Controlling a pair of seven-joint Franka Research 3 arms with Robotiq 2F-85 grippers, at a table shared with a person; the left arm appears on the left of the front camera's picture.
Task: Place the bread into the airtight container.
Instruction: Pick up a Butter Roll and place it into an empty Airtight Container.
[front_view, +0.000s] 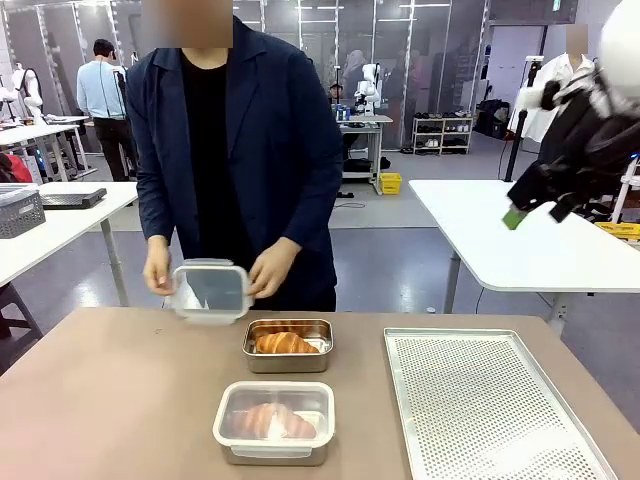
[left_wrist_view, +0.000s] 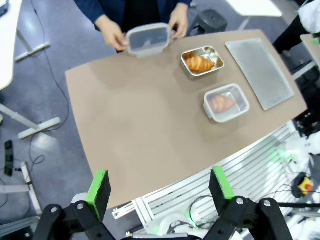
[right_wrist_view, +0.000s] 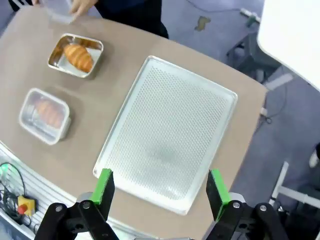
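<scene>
Front view, right end effector (front_view: 535, 212) raised, open, person's hands (front_view: 272, 268) holding lid (front_view: 210, 290).

Materials and surface finish as observed

The table (front_view: 120, 400) is topped in a matt, smooth brown surface. The open container (front_view: 288, 345) is seen to be brushed metal, holding a glossy golden-brown croissant (front_view: 285, 343). The closed container (front_view: 274, 422) is capped with a translucent plastic lid. A similar clear plastic lid (front_view: 210, 290) is held by the person. The tray (front_view: 480, 400) is perforated, dull silver metal.
</scene>
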